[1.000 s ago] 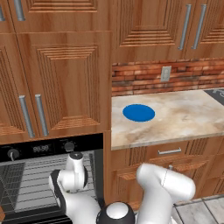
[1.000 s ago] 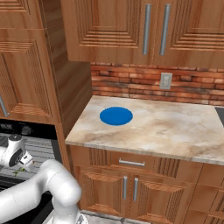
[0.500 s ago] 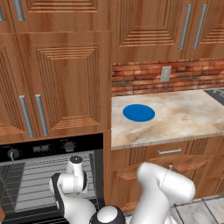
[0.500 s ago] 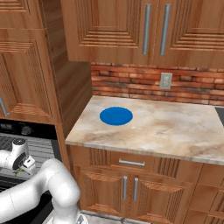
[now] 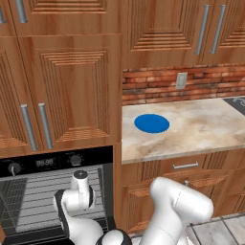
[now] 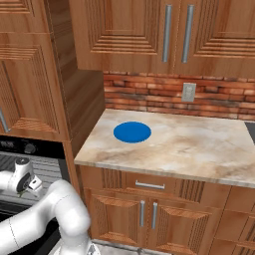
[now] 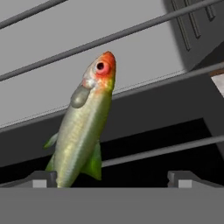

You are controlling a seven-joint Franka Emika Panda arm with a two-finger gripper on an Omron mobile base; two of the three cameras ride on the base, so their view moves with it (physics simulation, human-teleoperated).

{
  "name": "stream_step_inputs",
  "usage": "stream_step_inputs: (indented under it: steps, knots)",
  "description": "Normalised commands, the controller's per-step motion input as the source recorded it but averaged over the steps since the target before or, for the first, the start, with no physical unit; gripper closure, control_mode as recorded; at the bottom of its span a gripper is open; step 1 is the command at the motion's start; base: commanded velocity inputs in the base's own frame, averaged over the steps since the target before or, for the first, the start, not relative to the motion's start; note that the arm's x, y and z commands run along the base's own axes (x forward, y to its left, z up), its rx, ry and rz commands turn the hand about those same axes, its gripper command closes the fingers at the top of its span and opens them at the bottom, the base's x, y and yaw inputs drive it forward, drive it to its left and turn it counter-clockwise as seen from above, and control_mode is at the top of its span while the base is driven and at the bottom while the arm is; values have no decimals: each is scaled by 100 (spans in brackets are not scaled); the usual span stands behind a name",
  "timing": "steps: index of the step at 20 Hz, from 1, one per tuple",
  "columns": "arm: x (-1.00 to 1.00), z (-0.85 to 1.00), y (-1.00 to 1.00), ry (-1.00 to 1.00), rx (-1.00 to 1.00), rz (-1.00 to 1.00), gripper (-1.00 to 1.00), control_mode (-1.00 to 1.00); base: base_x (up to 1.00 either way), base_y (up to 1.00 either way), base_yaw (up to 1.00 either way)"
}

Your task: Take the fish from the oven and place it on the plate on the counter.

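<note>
I've got the arm reaching low into the oven (image 5: 43, 191), a black built-in unit with knobs and a digital display over grey wire racks (image 5: 33, 201). Hand view: gripper (image 7: 111, 178) jaws spread wide, the two small dark fingertips (image 7: 43, 179) far apart at the bottom edge, nothing pinched between them. The fish (image 7: 83, 131) lies on the thin grey rack bars, slender and glossy, olive-green flanks with a yellowish sheen, pale belly, red-orange head with a round dark eye, small green fins. In that view its head points up and away from the hand; its tail end sits right by the one fingertip, and I can't tell if they touch.

Right of the oven, the counter (image 5: 201, 129) is beige marbled stone, smooth, over wooden drawers with silver bar handles. The plate (image 5: 151, 123) is flat, round, plain bright blue, sitting on the left part of the counter, well apart from the fish. Red brick backsplash (image 6: 149, 97) behind, with a metal outlet plate (image 6: 189, 92). Grooved wood cabinets (image 5: 72, 86) above.
</note>
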Motion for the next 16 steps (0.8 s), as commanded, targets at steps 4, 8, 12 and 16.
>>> stream_step_inputs:
  steps: [4, 8, 12, 16]
  knots:
    - [6, -9, 20, 0, -2, 0, -100, -100, 0, 0, 0]
    - [0, -22, 21, 0, -2, 0, -100, -100, 0, 0, 0]
    - [0, -27, 30, 0, -6, 0, -100, -100, 0, 0, 0]
    - [0, -21, 32, 0, -7, 0, -100, -100, 0, 0, 0]
